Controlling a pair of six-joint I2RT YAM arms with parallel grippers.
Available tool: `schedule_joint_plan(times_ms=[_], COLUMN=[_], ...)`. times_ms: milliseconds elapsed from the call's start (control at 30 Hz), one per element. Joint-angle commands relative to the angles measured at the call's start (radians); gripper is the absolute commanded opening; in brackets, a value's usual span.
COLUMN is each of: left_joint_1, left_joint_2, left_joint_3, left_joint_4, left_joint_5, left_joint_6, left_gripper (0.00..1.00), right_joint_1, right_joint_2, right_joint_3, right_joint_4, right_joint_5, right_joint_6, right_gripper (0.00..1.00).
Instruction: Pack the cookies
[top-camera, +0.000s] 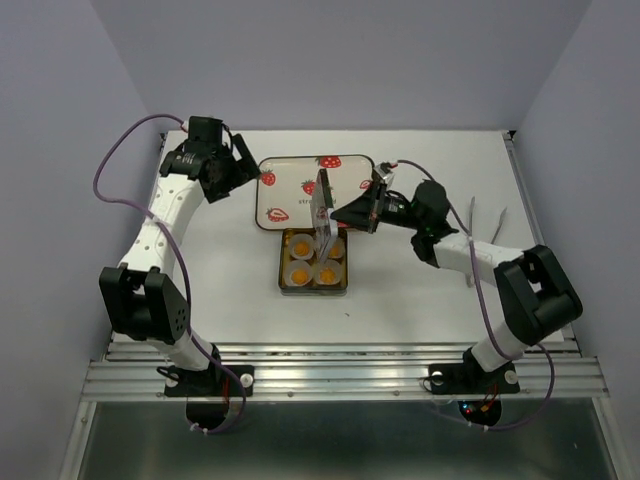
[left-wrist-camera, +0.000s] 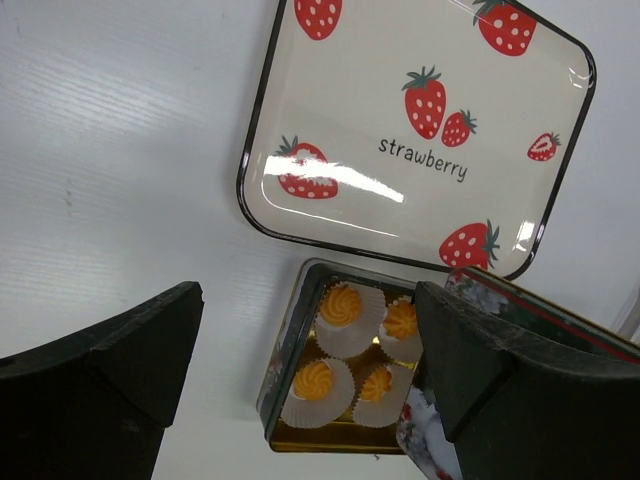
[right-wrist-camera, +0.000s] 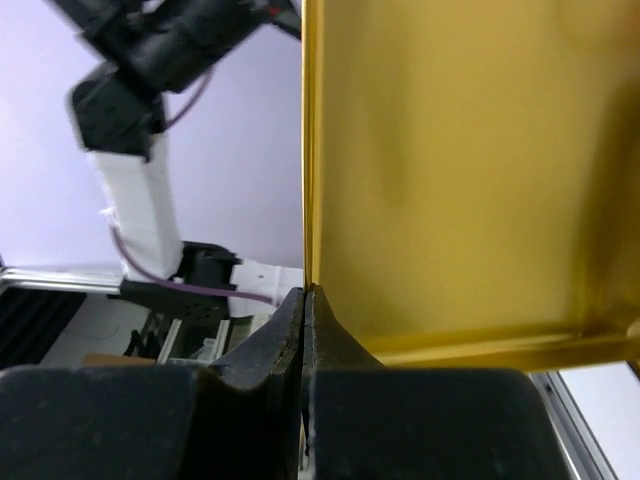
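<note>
Several orange-yellow cookies (top-camera: 299, 272) sit in white paper cups inside an open tin (top-camera: 283, 265) at the table's middle. The left wrist view shows them too (left-wrist-camera: 341, 304), inside the tin's dark rim (left-wrist-camera: 285, 350). My right gripper (top-camera: 340, 212) is shut on the edge of the tin's lid (top-camera: 323, 205) and holds it upright above the tin. The lid's gold inside (right-wrist-camera: 450, 170) fills the right half of the right wrist view, pinched at my right gripper (right-wrist-camera: 305, 295). My left gripper (top-camera: 252, 170) is open and empty, up beside the tray's left edge, looking down on the tin (left-wrist-camera: 308, 300).
A cream strawberry-printed tray (top-camera: 300, 195) lies just behind the tin and also shows in the left wrist view (left-wrist-camera: 400, 100). The held lid's printed outside (left-wrist-camera: 425, 440) shows behind my left gripper's right finger. Grey walls enclose the white table.
</note>
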Motion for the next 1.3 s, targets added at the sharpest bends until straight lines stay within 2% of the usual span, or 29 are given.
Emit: schedule_joint_plan(times_ms=[0,67,233,333,533,733,900,1267], left_joint_1=[0.004,0.004,0.004,0.004,0.001,0.0,-0.006,-0.026], left_joint_2=[0.01,0.022,0.061,0.096,0.093,0.036,0.027,0.045], left_joint_3=[-0.007,-0.018,0.028,0.057,0.004,-0.065,-0.105,-0.139], left_joint_4=[0.045,0.088,0.16,0.186,0.246,0.268,0.288,0.294], left_joint_5=[0.018,0.024,0.009,0.008,0.048,0.024,0.053,0.047], left_joint_6=[0.043,0.028,0.044,0.045,0.012,0.04,0.04,0.06], left_gripper=[0.99,0.99,0.99,0.99,0.99,0.99,0.99,0.99], right_joint_1=[0.007,0.022,0.031,0.042,0.06,0.061,0.061,0.048], right_joint_2=[-0.12,-0.13,-0.143,-0.111,-0.11,-0.105,-0.1,-0.212], right_joint_3=[-0.14,-0.236,-0.312,-0.361,-0.409,-0.564,-0.607,-0.746], right_joint_4=[0.408,0.524,0.539,0.676,0.71,0.825,0.824,0.681], right_joint_5=[0.146,0.212,0.229,0.241,0.26,0.326,0.304,0.286], right_joint_6=[0.166,0.216,0.197,0.244,0.266,0.296,0.295,0.292], right_gripper=[0.01,0.01,0.01,0.01,0.01,0.01,0.04,0.11])
